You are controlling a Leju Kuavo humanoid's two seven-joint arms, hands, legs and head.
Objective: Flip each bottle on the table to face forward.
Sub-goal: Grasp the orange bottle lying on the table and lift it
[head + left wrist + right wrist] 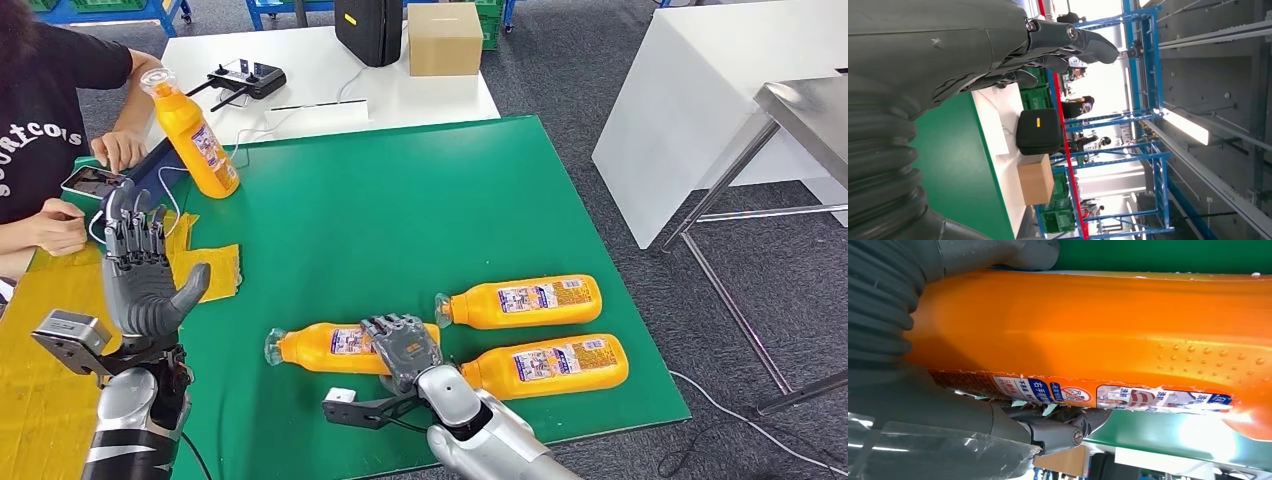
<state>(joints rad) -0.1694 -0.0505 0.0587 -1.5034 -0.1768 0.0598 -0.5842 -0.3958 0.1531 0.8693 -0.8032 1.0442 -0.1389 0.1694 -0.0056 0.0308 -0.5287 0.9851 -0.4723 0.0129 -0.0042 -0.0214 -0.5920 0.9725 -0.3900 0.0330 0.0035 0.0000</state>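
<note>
A lying bottle is being held so it can be turned.

On the left, the left hand (140, 275) is held up above the green table (400, 200) with its fingers spread wide and nothing in it, likely kept out of the way. Behind it, one orange bottle (195, 135) is stood upright near a person (45, 120). Toward the middle, the right hand (405, 345) is wrapped over a lying bottle (320, 347), probably so it can be stood upright. To the right, two more bottles (525, 302) are laid flat, labels up. Four bottles are counted, and two robot hands.
</note>
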